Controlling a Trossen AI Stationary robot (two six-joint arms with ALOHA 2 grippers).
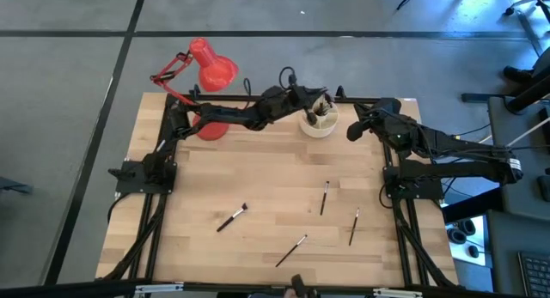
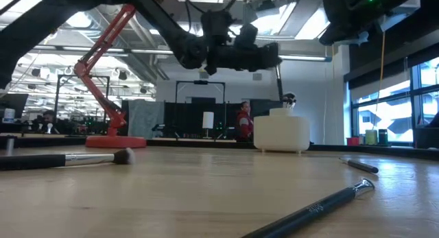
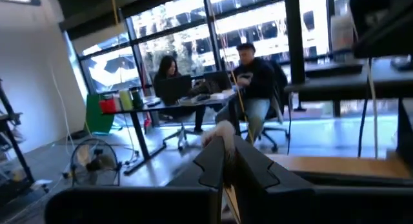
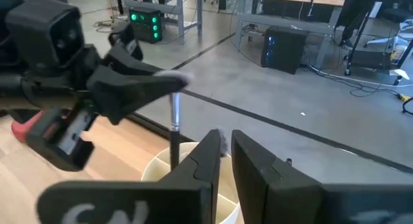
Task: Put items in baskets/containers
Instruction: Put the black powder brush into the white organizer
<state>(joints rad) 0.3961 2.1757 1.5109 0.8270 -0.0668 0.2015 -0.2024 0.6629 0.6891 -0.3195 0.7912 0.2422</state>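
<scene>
The cream-white organiser [image 1: 319, 124] is stood near the far edge of the pale wooden table [image 1: 258, 173], with several brushes already upright in it. Directly above it, a brush [image 4: 174, 130] is pinched upright in the left gripper [image 1: 320, 100]. Just beside the organiser, the right gripper [image 1: 354, 130] is held with its fingers narrowly parted, empty. 4 brushes [image 1: 232, 217] are left well nearer the front edge. A red lamp [image 1: 206, 70] is placed beyond the left arm.
</scene>
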